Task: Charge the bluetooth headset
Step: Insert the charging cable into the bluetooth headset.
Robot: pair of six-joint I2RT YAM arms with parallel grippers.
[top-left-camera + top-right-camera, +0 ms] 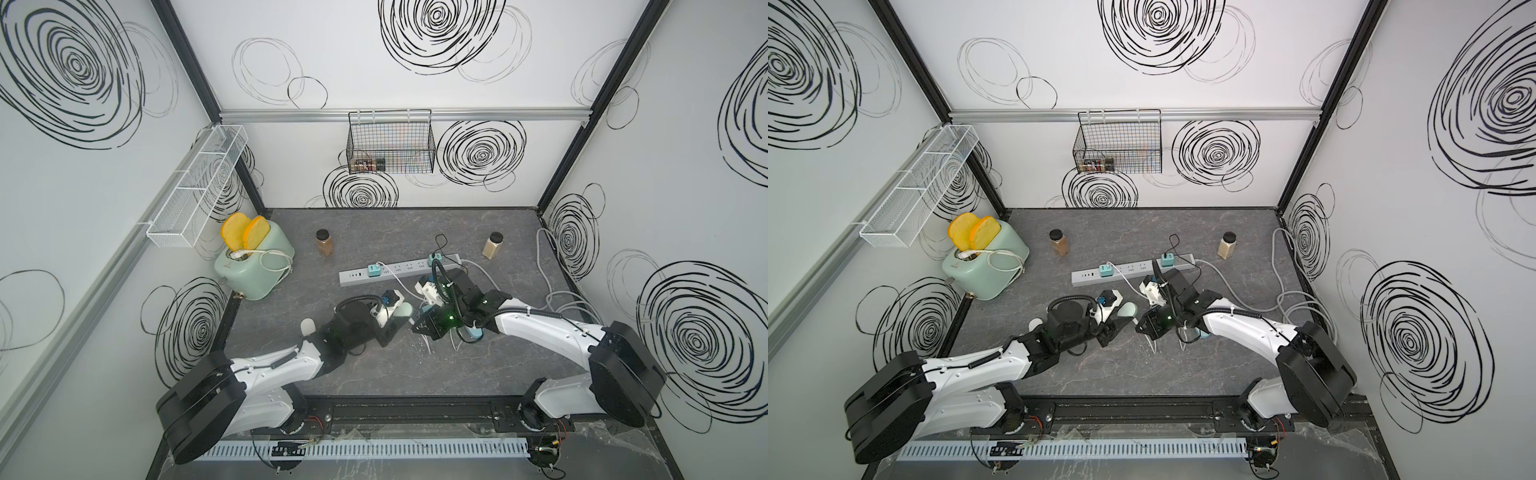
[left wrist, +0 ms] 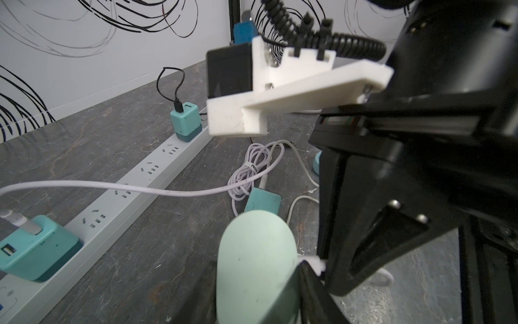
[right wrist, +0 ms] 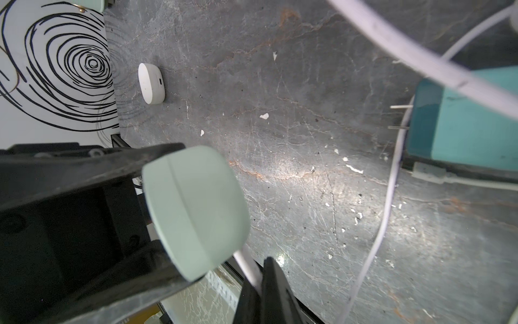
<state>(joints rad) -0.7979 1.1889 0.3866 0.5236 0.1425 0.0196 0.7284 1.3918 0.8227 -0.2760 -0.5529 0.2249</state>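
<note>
In both top views, the two grippers meet at mid-table. My left gripper (image 1: 397, 319) (image 2: 252, 304) is shut on the mint-green bluetooth headset case (image 1: 404, 309) (image 2: 255, 266) (image 3: 196, 207), one finger on each flat side. My right gripper (image 1: 417, 323) (image 3: 259, 277) is shut on a white cable plug (image 3: 246, 262) (image 2: 314, 263). The plug's tip reaches the case's edge. I cannot tell whether it is seated. A grey power strip (image 1: 399, 270) (image 2: 140, 190) lies behind with two teal adapters (image 1: 374, 271) (image 1: 435, 262) plugged in.
A white earbud case (image 1: 307, 326) (image 3: 150, 82) lies left of my left arm. An unplugged teal adapter (image 2: 262, 200) (image 3: 462, 131) and a coiled white cable (image 2: 252, 171) lie under the right arm. A toaster (image 1: 253, 266) and two jars (image 1: 324, 243) (image 1: 492, 245) stand behind.
</note>
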